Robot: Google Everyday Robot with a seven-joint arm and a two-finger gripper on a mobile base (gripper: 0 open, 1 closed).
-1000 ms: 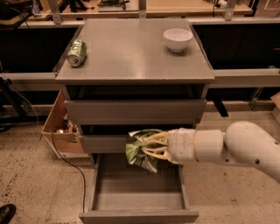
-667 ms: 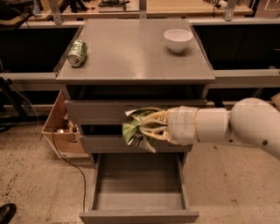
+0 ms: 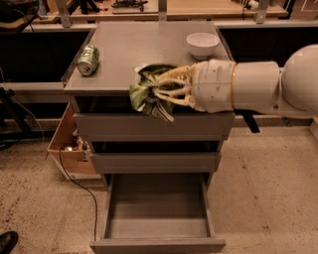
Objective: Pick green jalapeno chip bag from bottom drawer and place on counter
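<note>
The white arm reaches in from 3 o'clock, and its claw is clamped on the green jalapeno chip bag, the pale fingers wrapped over the crumpled foil. The bag hangs at the table's 6 o'clock edge: its upper part shows against the grey top, its lower corner against the face of the top drawer. Whether the bag touches the table cannot be told from this angle. On the table, a green-and-silver drink can lies on its side near the 9 o'clock edge, well apart from the bag. A white bowl stands upright toward 2 o'clock, just beyond the claw's wrist. Below the table, the top drawer and the middle drawer are pushed in. The bottom drawer is pulled out toward 6 o'clock, its grey floor showing. On the speckled floor at 9 o'clock of the cabinet sits an open cardboard box, and a dark cable trails from it toward the bottom drawer's side. The toe of a black shoe shows at 7 o'clock of the scene, and a light wooden tabletop runs behind the cabinet at 12 o'clock.
</note>
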